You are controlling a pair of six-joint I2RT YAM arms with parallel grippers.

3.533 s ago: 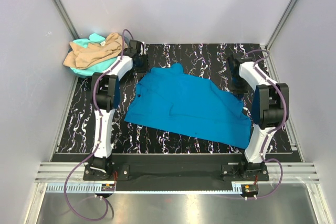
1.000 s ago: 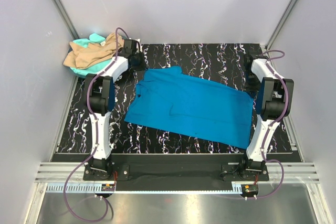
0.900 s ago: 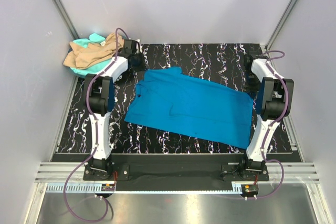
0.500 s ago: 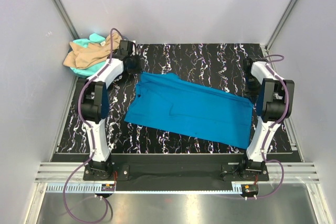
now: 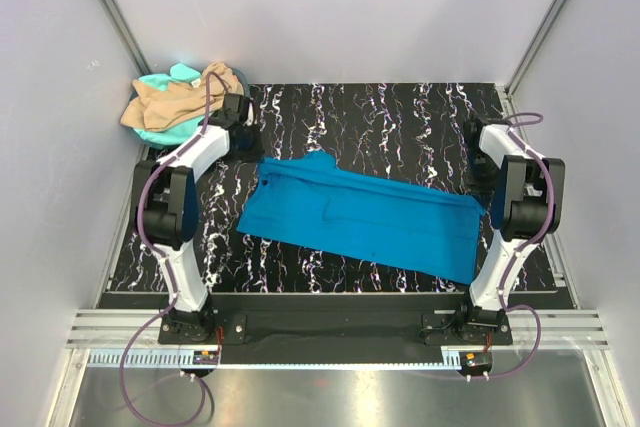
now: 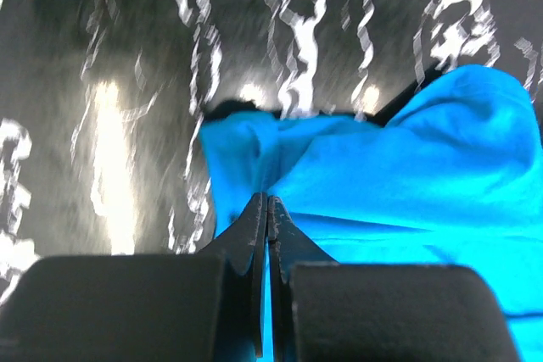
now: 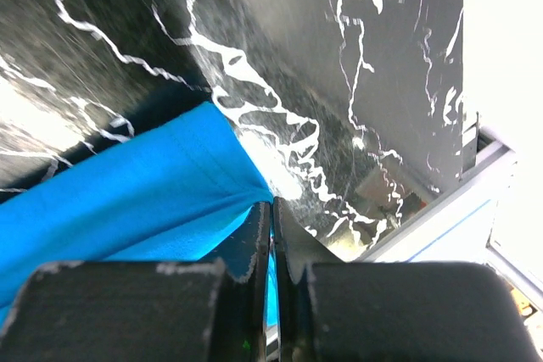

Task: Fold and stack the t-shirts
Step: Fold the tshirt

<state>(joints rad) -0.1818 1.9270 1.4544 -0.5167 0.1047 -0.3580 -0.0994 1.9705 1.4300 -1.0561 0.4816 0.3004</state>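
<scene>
1. The blue t-shirt (image 5: 360,219) lies across the middle of the black marbled table (image 5: 380,107), stretched wide between the two arms.
2. The left gripper (image 6: 265,203) has its fingers pressed together on the shirt's far-left corner. The right gripper (image 7: 271,207) is pinched on the hem at the far-right corner.
3. This looks like a later lengthwise fold under way, with the far edge held up and not yet laid down. No shirt is fully folded and no stack is started.
4. The tan t-shirt (image 5: 178,99) lies crumpled on top of the mint t-shirt (image 5: 160,83) in a heap at the table's far-left corner. Both are unfolded, so most of the task seems left.
5. Both wrist views are blurred, so it is unclear how much cloth sits between the fingers. From above, the arms hide the fingertips. I cannot tell whether the heap covers more shirts.
</scene>
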